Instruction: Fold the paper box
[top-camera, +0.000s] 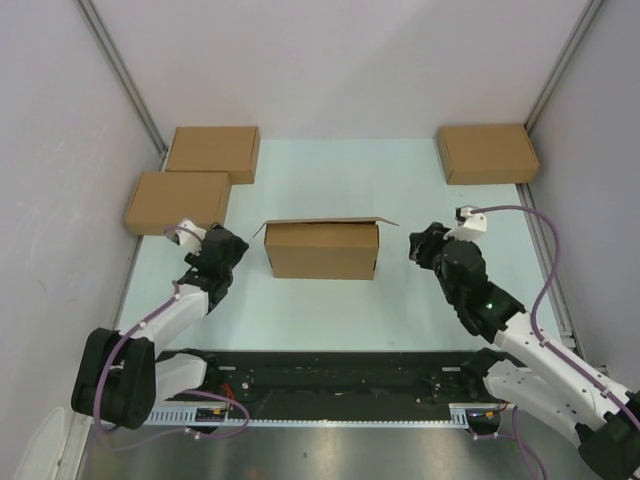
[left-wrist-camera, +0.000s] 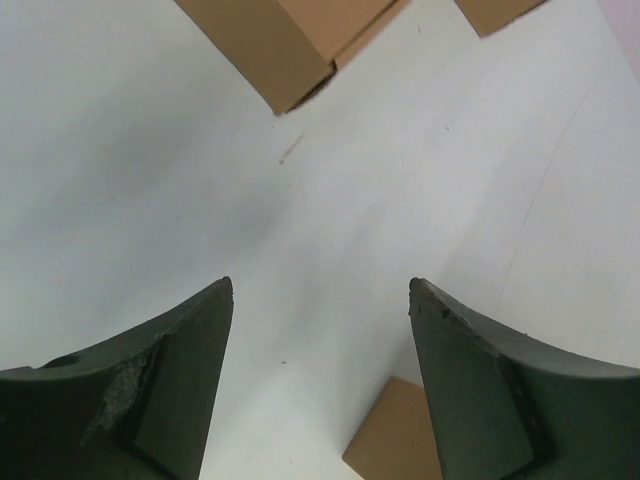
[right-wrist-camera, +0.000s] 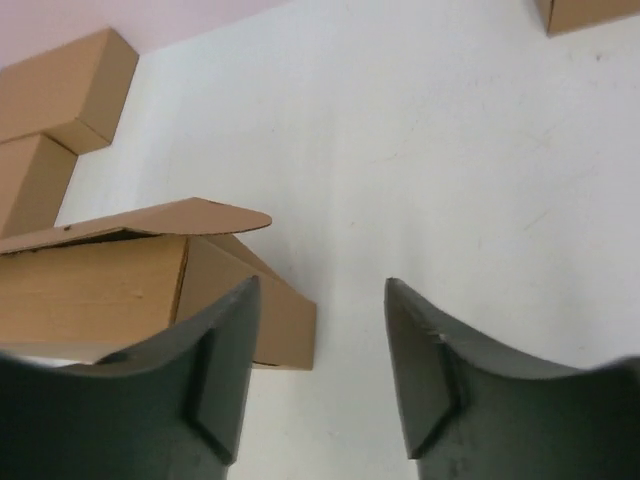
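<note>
The paper box (top-camera: 322, 250) stands in the middle of the pale table as a folded-up brown cardboard box. Its lid lies slightly ajar, with a rounded flap (right-wrist-camera: 190, 215) jutting out on the right. My left gripper (top-camera: 222, 247) sits just left of the box, a small gap away, and the left wrist view shows it (left-wrist-camera: 320, 283) open over bare table. My right gripper (top-camera: 420, 245) is just right of the box and not touching it. In its wrist view it (right-wrist-camera: 322, 285) stands open and holds nothing, with the box (right-wrist-camera: 120, 290) ahead to the left.
Two closed brown boxes (top-camera: 213, 152) (top-camera: 178, 200) lie at the back left and one (top-camera: 486, 152) at the back right. Cardboard corners (left-wrist-camera: 275, 40) (left-wrist-camera: 395, 440) show in the left wrist view; I cannot tell whose. Walls close both sides. A black rail (top-camera: 330, 385) runs along the near edge.
</note>
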